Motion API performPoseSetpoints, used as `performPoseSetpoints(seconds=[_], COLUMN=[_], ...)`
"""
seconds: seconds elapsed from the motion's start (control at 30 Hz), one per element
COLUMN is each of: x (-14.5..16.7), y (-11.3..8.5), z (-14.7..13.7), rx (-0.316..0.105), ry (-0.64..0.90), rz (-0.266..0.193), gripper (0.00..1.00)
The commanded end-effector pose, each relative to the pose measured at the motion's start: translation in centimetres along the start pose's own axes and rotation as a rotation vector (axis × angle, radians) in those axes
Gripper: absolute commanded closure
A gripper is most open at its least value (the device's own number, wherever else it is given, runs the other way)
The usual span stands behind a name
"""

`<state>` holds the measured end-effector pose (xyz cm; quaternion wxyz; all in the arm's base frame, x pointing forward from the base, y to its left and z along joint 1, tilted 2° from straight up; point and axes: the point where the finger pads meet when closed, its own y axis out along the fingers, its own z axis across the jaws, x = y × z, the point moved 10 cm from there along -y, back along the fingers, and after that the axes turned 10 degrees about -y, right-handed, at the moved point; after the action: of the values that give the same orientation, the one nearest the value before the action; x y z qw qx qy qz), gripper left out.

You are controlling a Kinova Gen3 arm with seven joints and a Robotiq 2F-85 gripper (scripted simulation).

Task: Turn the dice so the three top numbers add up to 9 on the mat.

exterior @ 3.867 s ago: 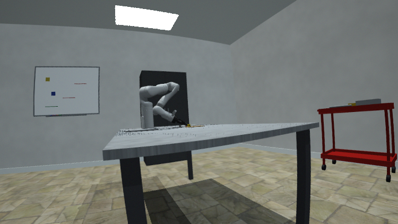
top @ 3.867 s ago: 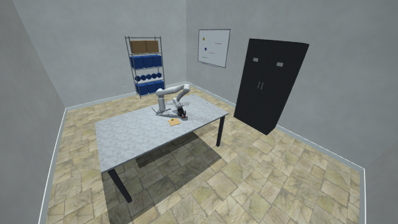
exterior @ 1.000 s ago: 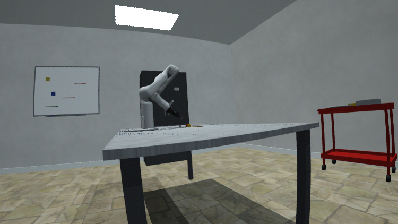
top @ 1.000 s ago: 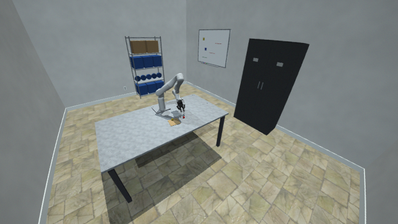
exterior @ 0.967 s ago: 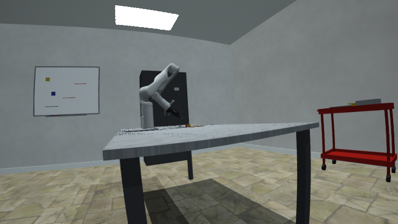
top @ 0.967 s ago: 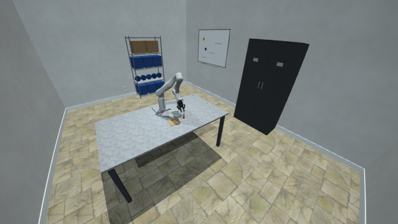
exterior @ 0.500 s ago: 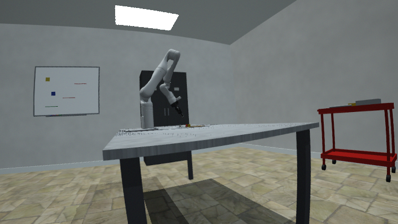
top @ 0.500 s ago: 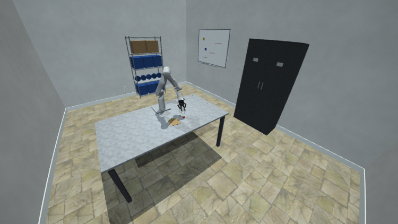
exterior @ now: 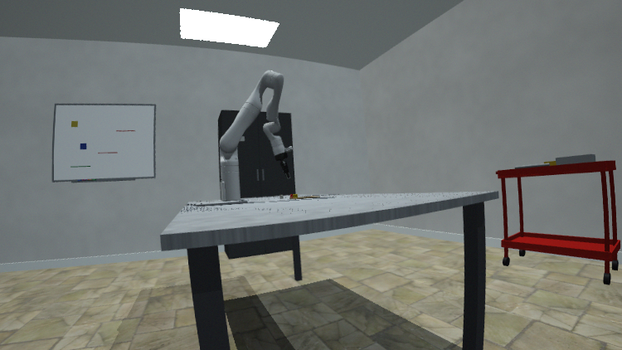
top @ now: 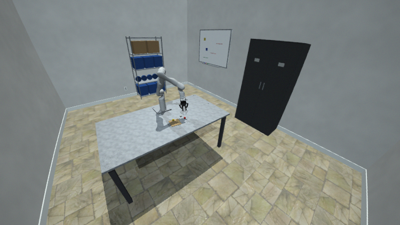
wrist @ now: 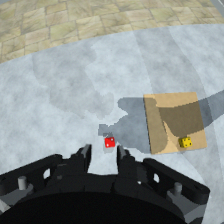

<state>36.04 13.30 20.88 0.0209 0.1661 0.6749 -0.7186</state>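
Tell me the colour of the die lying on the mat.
Yellow. The die on the tan mat shows best in the wrist view.

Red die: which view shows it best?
Wrist. The red die fills the gap just beyond the hand, on bare table beside the mat. Top shows only a red speck; exterior, a sliver at table level.
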Motion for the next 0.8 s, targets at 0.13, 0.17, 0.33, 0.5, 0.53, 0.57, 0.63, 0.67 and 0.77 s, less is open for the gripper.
performPoseSetpoints(seconds=[0.13,0.17,0.33,0.5,0.53,0.57,0.63,0.67,0.77], x=[-3.5,-3.8,-4.5,-5.0,-5.1,-5.1,-5.1,-5.1,-5.1], y=[0.3,0.3,0.3,0.3,0.3,0.3,0.3,0.3,0.3], z=[0.6,0.6,0.7,0.8,0.8,0.8,0.8,0.8,0.8], rx=[-0.012,-0.014,-0.02,-0.024,-0.024,-0.024,-0.024,-0.024,-0.024], ry=[-0.134,-0.134,-0.134,-0.134,-0.134,-0.134,-0.134,-0.134,-0.134], rz=[-0.174,-0.192,-0.235,-0.27,-0.273,-0.274,-0.276,-0.276,-0.276], gripper=[0.65,0.65,0.65,0.65,0.65,0.65,0.65,0.65,0.0])
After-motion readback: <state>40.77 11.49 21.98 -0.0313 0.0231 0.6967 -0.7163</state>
